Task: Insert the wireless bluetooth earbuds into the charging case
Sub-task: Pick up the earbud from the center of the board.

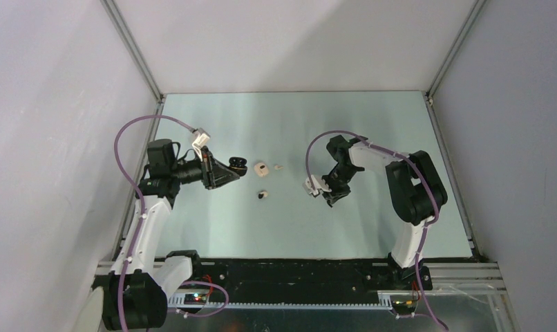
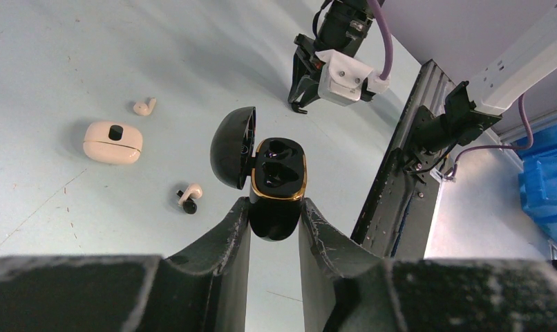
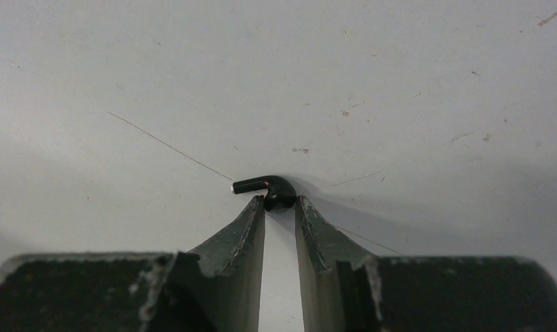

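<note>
Your left gripper [image 2: 274,207] is clamped on the glossy black charging case with a gold rim [image 2: 279,176], held above the pale green table [image 2: 68,55]. The case's long axis runs along the fingers, its lid [image 2: 231,149] is swung open to the left, and its two wells face the wrist camera.

The small black earbud [image 3: 253,185] lies on the table. Its stem points left across your right gripper [image 3: 280,204] and its head sits between the tips; whether they pinch it, you cannot tell.

A closed cream pebble-shaped case [image 2: 112,142] and two pale earbuds [image 2: 144,106] [image 2: 189,196] lie between the arms.
</note>
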Controlling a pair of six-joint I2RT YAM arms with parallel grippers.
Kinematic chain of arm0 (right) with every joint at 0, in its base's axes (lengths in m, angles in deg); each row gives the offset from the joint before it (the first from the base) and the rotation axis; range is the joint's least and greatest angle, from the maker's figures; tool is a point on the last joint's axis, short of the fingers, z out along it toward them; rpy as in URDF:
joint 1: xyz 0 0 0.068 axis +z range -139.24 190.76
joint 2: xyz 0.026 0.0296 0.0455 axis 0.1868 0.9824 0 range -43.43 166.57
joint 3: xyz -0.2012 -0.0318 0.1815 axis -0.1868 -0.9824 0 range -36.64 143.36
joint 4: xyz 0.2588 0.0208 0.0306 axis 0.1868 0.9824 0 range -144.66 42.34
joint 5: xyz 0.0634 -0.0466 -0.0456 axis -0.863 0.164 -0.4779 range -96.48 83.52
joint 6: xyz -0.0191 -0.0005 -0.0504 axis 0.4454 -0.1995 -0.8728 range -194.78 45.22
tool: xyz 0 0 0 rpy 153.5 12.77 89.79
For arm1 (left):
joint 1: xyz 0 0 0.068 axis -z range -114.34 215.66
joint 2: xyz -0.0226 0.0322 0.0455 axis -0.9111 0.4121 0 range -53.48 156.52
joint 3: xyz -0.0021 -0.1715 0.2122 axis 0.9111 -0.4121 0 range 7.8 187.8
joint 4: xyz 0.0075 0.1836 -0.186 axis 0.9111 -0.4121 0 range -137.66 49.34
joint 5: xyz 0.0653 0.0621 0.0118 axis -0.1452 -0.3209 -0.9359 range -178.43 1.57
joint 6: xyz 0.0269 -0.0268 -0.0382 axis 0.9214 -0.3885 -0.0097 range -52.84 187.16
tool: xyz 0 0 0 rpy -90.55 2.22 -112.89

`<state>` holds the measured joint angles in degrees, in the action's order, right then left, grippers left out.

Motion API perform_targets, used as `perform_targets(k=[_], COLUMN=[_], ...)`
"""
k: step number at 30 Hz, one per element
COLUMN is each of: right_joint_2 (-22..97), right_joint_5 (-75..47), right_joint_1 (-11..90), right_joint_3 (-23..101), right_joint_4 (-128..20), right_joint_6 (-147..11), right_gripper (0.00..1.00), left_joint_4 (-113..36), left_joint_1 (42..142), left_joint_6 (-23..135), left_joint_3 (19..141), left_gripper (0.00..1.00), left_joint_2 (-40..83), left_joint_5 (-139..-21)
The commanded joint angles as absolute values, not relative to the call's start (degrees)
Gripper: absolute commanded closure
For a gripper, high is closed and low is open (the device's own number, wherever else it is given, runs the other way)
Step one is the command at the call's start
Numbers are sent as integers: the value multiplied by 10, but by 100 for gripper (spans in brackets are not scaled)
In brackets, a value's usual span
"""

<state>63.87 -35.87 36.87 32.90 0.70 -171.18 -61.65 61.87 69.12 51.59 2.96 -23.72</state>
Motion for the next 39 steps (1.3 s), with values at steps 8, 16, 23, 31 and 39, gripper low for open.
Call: perform_targets(k=[8, 16, 23, 31, 39], right_joint_2=[651, 652, 650, 649, 605], right_joint_5=[-366, -369, -358, -350, -371], right_joint_1=[376, 389, 388, 380, 381], right_joint_3=[330, 330, 330, 330, 315], right_joint_4=[7, -5, -8, -16, -43], right_joint_6=[-1696, -1688, -1684, -1659, -1622], right_gripper=[69, 71, 74, 73, 96], left_joint_4=[-602, -603, -601, -602, -602], left_joint_1=[615, 615, 614, 614, 617], left_joint_6=[701, 702, 703, 705, 718], left_joint_3=[516, 511, 511, 512, 517], left_gripper=[100, 100, 100, 100, 100], left_joint_2=[20, 17, 19, 23, 37], left_joint_5=[-226, -227, -226, -228, -230])
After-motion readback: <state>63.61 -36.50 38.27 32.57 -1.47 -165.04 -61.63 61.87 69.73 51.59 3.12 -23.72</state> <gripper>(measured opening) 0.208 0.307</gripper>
